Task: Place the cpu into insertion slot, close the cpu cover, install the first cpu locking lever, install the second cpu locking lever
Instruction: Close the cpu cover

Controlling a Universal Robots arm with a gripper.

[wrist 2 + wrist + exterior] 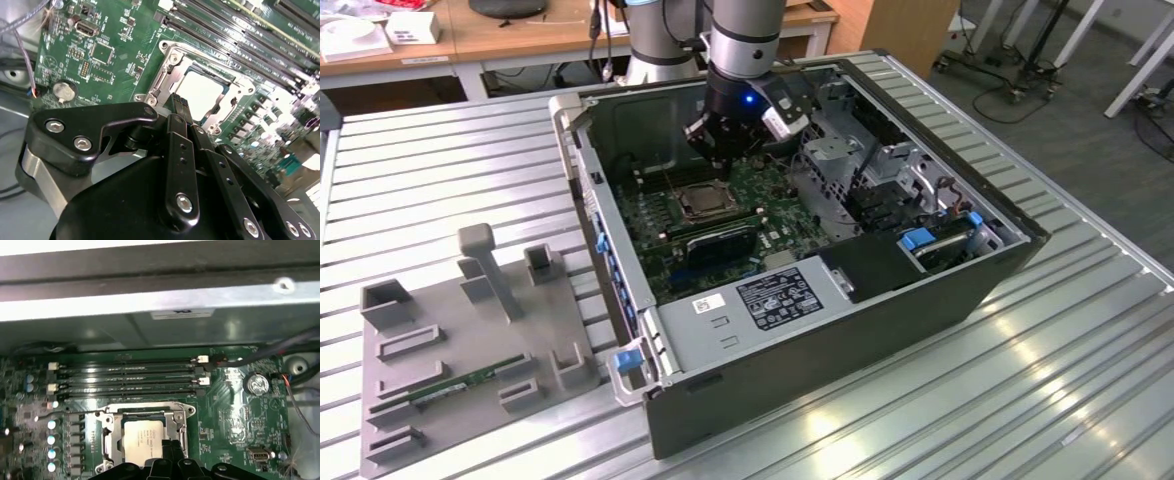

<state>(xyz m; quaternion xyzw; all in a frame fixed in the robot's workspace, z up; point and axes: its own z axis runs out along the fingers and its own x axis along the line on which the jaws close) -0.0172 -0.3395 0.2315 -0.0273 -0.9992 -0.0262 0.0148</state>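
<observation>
The cpu (pixel 142 436) lies flat in the insertion slot on the green motherboard, its pale metal top showing through the cut-out; it is also seen as the cpu (pixel 200 95) and the cpu (pixel 708 204). The silvery cpu cover (pixel 178 426) lies down around it as a frame, also seen as the cpu cover (pixel 161 85). The slot itself is mostly hidden beneath them. A thin metal lever (pixel 65 413) sticks out along one side of the socket. My gripper (pixel 180 106) hovers just over the socket's edge, fingers (pixel 170 450) pressed together and holding nothing. In the exterior view my gripper (pixel 720 158) hangs inside the open case.
Long memory slots (pixel 125 380) run beside the socket. A coin battery (pixel 256 384) and cables (pixel 300 370) sit nearby. The case walls (pixel 594 190) and the power supply (pixel 774 300) enclose the board. A grey fixture tray (pixel 454 340) holding a memory stick (pixel 467 383) lies at the exterior view's left.
</observation>
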